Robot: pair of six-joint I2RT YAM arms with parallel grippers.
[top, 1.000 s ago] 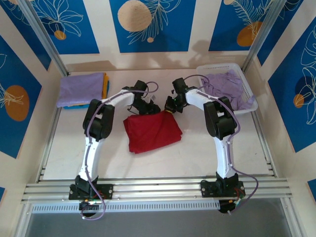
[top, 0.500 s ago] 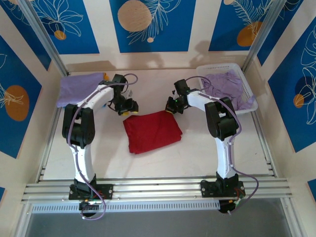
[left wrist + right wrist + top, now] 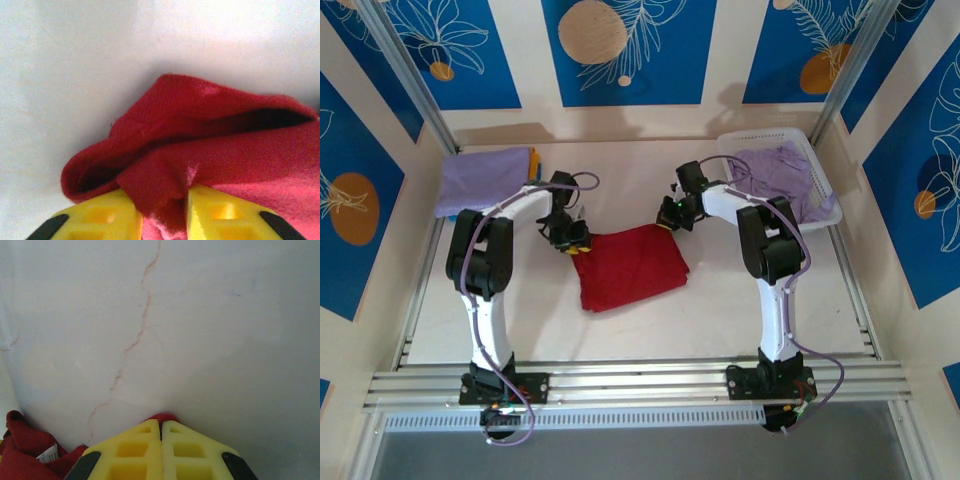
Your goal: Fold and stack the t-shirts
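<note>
Rails [image 3: 640, 385] at the near edge carry my 2 arm bases, and beyond them the pale desk [image 3: 740, 310] lies bare up to the dark red t-shirt [image 3: 628, 265]. That shirt lies near the middle of the desk, between my 2 arms, folded into a rough square and turned a little askew.

My left gripper [image 3: 575, 240] is low at the shirt's far left corner. On my left wrist camera its 2 yellow fingers [image 3: 100, 217] stand close together, pinching a bunched fold of the dark red t-shirt [image 3: 200, 130]. The cloth rises in a hump off the desk just ahead of them.

My right gripper [image 3: 670, 215] is at the shirt's far right corner. On my right wrist camera its fingers [image 3: 135, 450] are pressed fully together. A small sliver of red cloth shows right at their tips, so I take this as a pinch on the shirt's edge. More red cloth, with a white label [image 3: 48, 455], bunches at the lower left of that view. Ahead of the fingers the desk shows a thin brown crack [image 3: 135, 340].

Farther back on my left, a folded stack [image 3: 485, 180] sits in the far corner. It has a lavender t-shirt on top and an orange-yellow t-shirt [image 3: 532, 172] peeking out at its right side. At the far right, a white lattice basket [image 3: 765, 135] holds crumpled lavender t-shirts [image 3: 775, 175].
</note>
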